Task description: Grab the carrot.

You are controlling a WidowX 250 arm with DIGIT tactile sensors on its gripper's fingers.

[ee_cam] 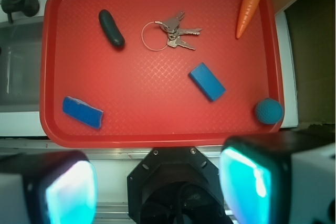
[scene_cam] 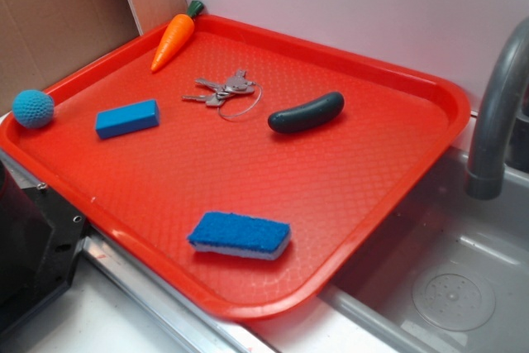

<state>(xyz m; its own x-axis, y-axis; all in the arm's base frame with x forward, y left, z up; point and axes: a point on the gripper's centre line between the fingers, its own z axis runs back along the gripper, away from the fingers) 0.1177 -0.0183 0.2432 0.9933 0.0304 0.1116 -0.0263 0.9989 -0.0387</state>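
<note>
— Where's the pincer [ee_cam: 157, 190] right now?

— High above the near edge of the red tray [ee_cam: 157, 135], looking straight down. Its two fingers [ee_cam: 71, 190] stand wide apart, with nothing between them but the dark mount.

— So it hasn't got hold of anything?

— No. I'd say the job is barely started. The carrot [ee_cam: 248, 10] lies untouched in the far corner of the tray, right against the rim, green top pointing toward the wall, tip pointing back into the tray.

— What's between the pincer and it?

— Closest is the blue ball [ee_cam: 269, 110] by the tray's edge, then a blue block [ee_cam: 207, 81] a little further in. Past that, a bunch of keys [ee_cam: 170, 34] on a ring sits mid-tray, near the carrot but apart from it. The dark cucumber [ee_cam: 111, 28] is off on the sink side, and a blue sponge [ee_cam: 82, 112] lies in the near corner on that side too.

— And what's left?

— By my reckoning, everything: travel across to that far corner, drop down, line up across the carrot's body, squeeze. The rim beside it looks like the awkward bit.
</note>
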